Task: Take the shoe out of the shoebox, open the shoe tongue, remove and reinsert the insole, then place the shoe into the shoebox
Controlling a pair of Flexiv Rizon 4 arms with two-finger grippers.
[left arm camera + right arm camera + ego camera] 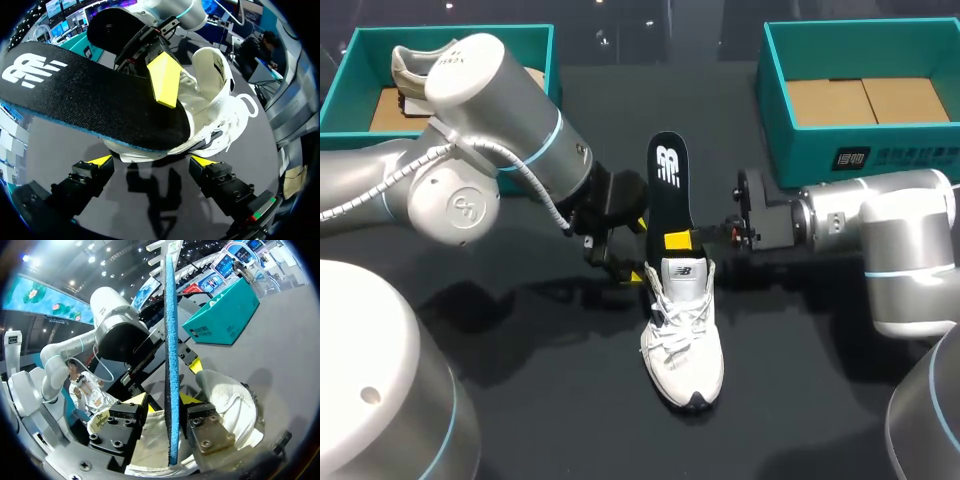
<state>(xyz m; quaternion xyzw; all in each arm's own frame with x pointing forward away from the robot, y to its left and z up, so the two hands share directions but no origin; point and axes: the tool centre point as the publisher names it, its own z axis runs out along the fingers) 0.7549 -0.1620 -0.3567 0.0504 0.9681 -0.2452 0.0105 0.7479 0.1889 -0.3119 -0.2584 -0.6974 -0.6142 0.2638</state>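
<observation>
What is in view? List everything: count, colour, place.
shoe: 1, white, table centre.
insole: 1, black with blue underside, one end at the shoe's opening.
left box: 1, teal, far left.
right box: 1, teal, far right.
second shoe: 1, pale, in the left box.
table: 1, black.
left arm: 1, silver, jaws open by the shoe's heel.
right arm: 1, silver, jaws part open around the insole.

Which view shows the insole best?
Head view: nearly the whole insole shows, black face up, one end tucked into the shoe. Left wrist view shows its black face close up. Right wrist view shows only its blue edge, between the fingers of the right gripper.
</observation>
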